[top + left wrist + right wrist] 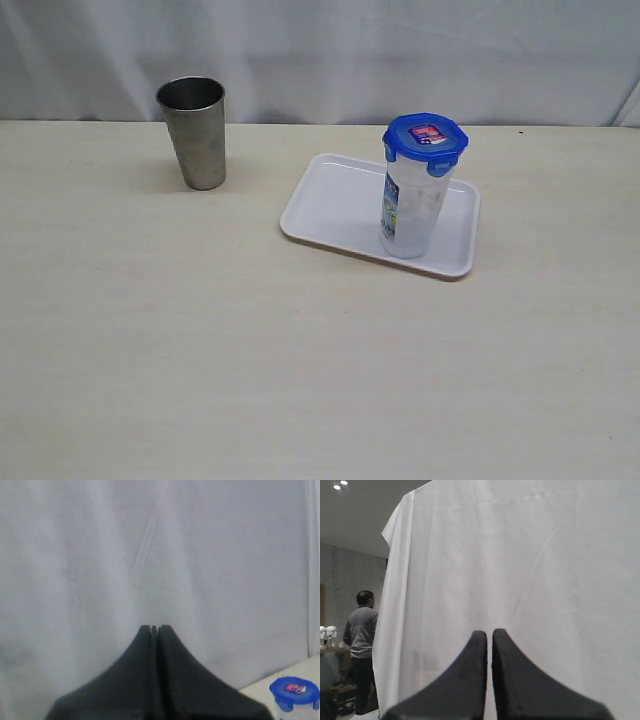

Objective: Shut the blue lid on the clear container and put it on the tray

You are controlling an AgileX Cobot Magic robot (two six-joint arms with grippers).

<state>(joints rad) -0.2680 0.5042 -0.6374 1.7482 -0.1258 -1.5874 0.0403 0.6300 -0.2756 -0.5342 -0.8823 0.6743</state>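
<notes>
Steel tumbler (192, 132): it is seen upright at the upper left of the exterior view, well apart from the tray; no contents can be made out in its dark interior.
Counter (200, 350): a pale surface by which everything is carried.
Tray (330, 200): it is laid flat right of centre; only the container is held on it.
Clear container (410, 215): it is stood upright on the right half of the tray, inside the rim; nothing is seen through its wall besides the label (390, 210), so it is judged empty.
Blue lid (426, 138): it is seated on the container's mouth, sticker up; the visible flaps appear folded down, though whether each is snapped cannot be told.
Handling: the container is judged light, stiff and smooth-walled, and top-heavy for its narrow base; it would best be taken low on the body, below the flaps, so that it is not tipped.
Task state: it is judged practically finished.
Left end effector (154, 628): its fingers are pressed together with nothing between them, and it is aimed at the white curtain (100, 555).
Right end effector (489, 635): its fingers are brought together on nothing, and it is likewise raised away from the counter.
</notes>
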